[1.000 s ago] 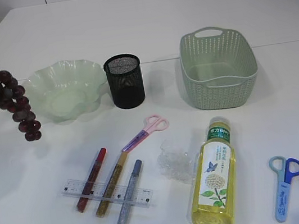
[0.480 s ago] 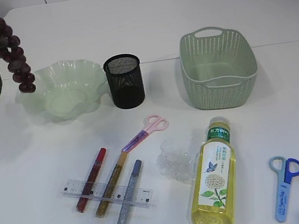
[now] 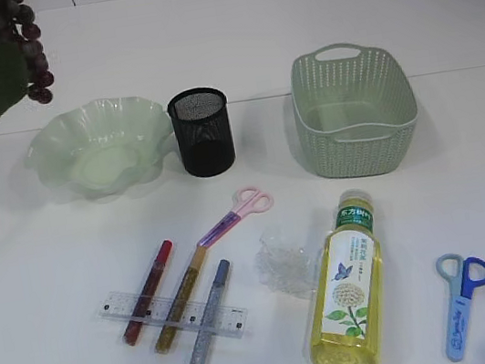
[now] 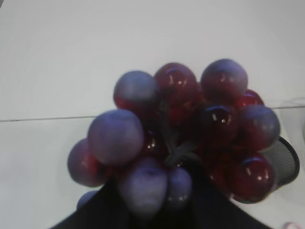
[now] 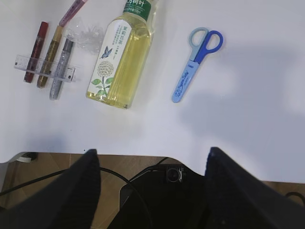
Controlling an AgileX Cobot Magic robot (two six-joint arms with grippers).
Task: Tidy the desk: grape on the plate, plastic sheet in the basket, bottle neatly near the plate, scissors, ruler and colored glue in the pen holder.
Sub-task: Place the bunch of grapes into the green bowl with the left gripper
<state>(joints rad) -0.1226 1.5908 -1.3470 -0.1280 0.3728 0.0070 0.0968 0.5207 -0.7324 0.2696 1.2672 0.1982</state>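
Observation:
The dark red and purple grape bunch, with a green leaf, hangs in the air at the far left, above and behind the pale green wavy plate. My left gripper is shut on the grape at its stem end. The bottle lies flat beside the crumpled plastic sheet. Pink scissors and blue scissors lie on the table. The clear ruler lies across three colored glue sticks. My right gripper stands open and empty over the table's front edge.
A black mesh pen holder stands right of the plate. The green basket sits empty at the back right. In the right wrist view the bottle and blue scissors lie well ahead of the fingers.
The grape bunch has risen and moved toward the back, from low at the plate's left to high above its far left corner. Everything else lies as before.

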